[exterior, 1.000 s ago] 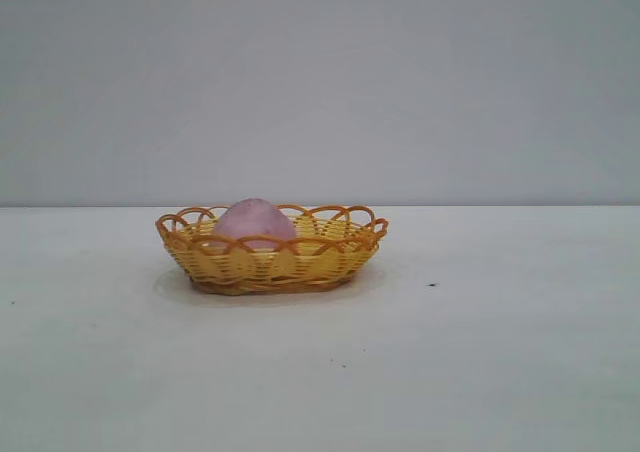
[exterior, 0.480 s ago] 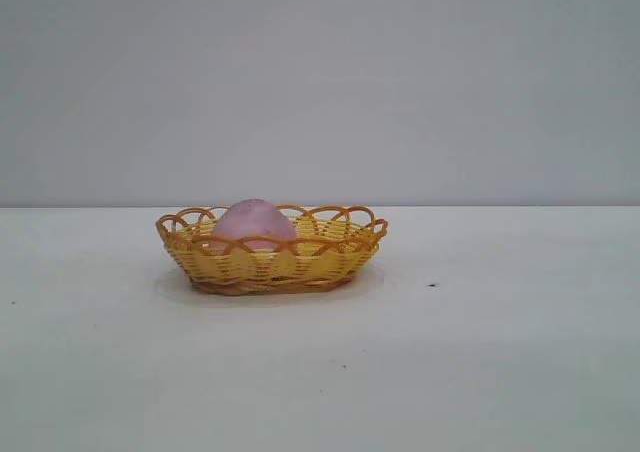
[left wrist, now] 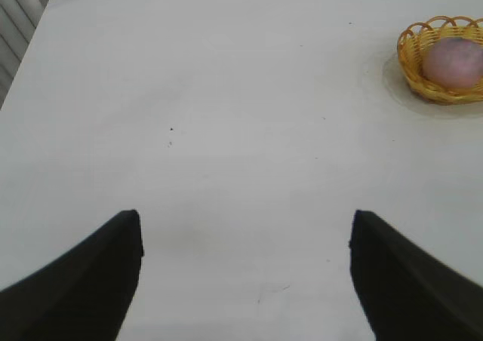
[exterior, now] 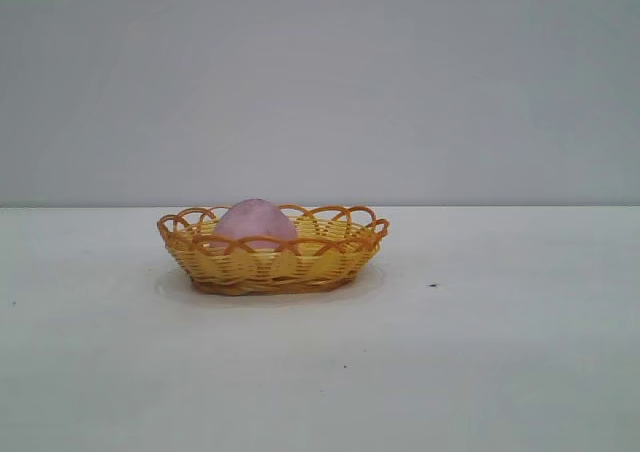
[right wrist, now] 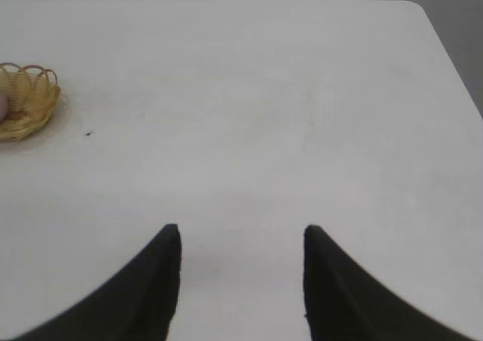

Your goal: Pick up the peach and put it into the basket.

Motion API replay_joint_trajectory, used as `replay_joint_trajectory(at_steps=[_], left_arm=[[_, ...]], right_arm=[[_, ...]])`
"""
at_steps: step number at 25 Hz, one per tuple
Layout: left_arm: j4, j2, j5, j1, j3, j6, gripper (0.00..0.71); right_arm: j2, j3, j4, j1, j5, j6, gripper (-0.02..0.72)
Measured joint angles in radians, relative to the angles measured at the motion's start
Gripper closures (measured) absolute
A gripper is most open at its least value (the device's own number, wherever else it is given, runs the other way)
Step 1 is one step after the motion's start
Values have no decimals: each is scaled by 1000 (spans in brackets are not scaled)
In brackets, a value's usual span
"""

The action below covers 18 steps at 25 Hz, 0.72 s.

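The pink-mauve peach point(exterior: 254, 222) lies inside the yellow wicker basket point(exterior: 330, 257) on the white table, toward the basket's left end. Both also show in the left wrist view, the peach point(left wrist: 453, 60) in the basket point(left wrist: 413, 62). The right wrist view shows the basket's end point(right wrist: 30, 103) far off. My left gripper point(left wrist: 245, 224) is open and empty over bare table, well away from the basket. My right gripper point(right wrist: 241, 235) is open and empty over bare table, far from the basket. Neither gripper shows in the exterior view.
The white table point(exterior: 500, 352) spreads wide around the basket. Its far edge and rounded corner point(right wrist: 423, 9) show in the right wrist view. A small dark speck point(exterior: 432, 285) lies right of the basket.
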Motion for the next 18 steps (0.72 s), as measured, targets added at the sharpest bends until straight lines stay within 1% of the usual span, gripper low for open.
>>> replay_joint_trajectory(at_steps=[5,18], left_arm=[[0,0,0,0,0,0,205],[0,0,0,0,0,0,205]], right_arm=[[0,0,0,-48,0,0,398],[0,0,0,-50,0,0,398]])
